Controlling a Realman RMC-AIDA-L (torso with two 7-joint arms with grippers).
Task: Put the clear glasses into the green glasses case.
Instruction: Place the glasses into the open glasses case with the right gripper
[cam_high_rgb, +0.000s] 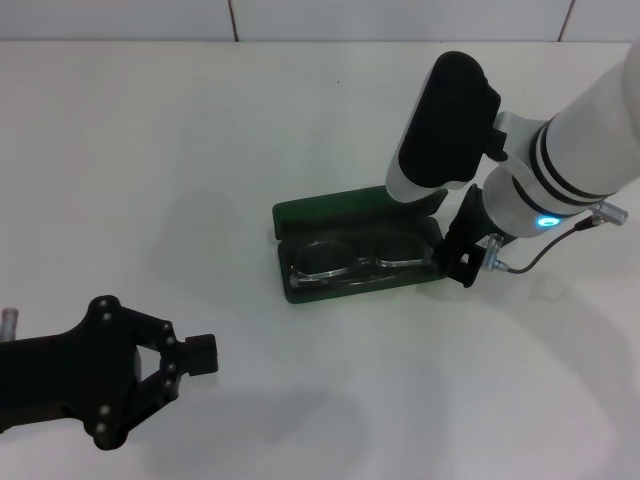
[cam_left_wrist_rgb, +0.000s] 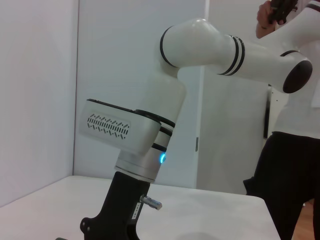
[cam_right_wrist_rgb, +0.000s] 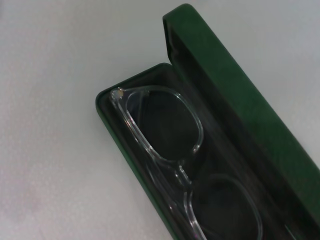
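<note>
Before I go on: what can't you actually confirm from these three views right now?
- Right gripper: head view shows it at the right end of the green glasses case, but the wrist blocks its fingers.
- Clear glasses: right wrist view's edge cuts off the second lens.
- Left wrist view shows neither case nor glasses.
- Left gripper, nearly closed, is parked near the table's near-left.

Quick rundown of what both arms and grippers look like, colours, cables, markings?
Right arm: white shell, black joint bands, black oblong pad, blue indicator light, thin dark cable; right gripper black. Left gripper: matte black linkage with visible bolts. The left wrist view shows a vent pattern on the right arm's white housing.
</note>
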